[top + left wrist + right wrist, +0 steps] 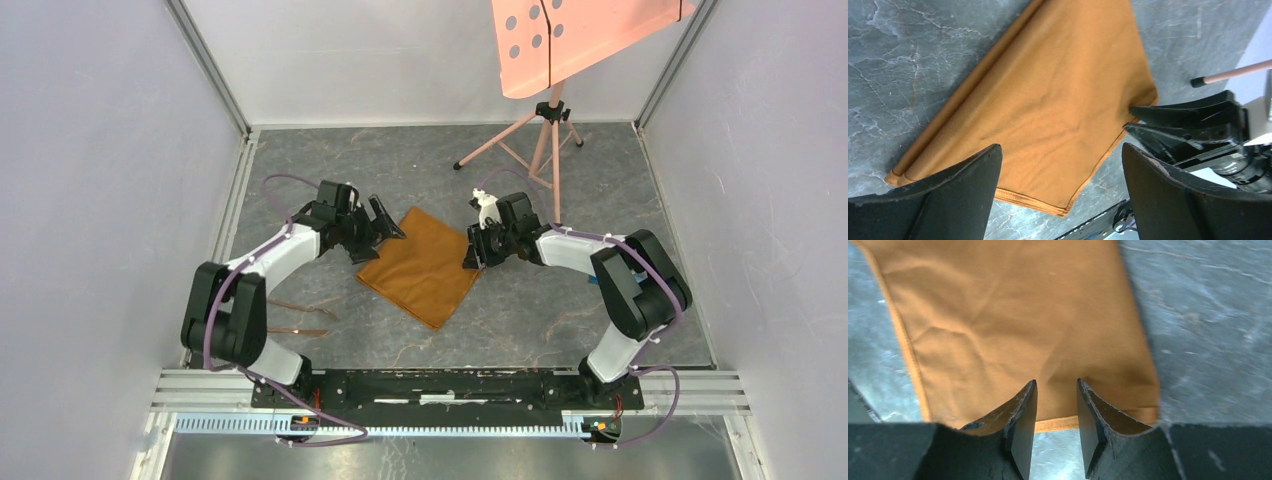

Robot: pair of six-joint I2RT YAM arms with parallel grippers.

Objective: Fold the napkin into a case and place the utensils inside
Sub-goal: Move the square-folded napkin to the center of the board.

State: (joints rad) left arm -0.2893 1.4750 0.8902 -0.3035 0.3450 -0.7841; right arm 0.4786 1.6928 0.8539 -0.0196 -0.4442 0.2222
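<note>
The napkin (420,265) (1048,100) (1013,315) lies flat on the grey table as a folded orange-brown rectangle, turned like a diamond. My left gripper (386,224) (1060,150) hovers over its upper left side, jaws wide open and empty. At the napkin's right corner, my right gripper (470,256) (1055,382) (1129,117) has its tips over the hem. Its jaws stand a narrow gap apart, and cloth and table show between them. Two thin copper-brown utensils (300,312) lie on the table left of the napkin, beside my left arm.
A salmon-pink perforated panel (575,40) on a pink tripod (540,135) stands at the back right, one tripod foot (1198,81) near my right gripper. Grey walls close in both sides. The arms' mounting rail (450,385) runs along the near edge.
</note>
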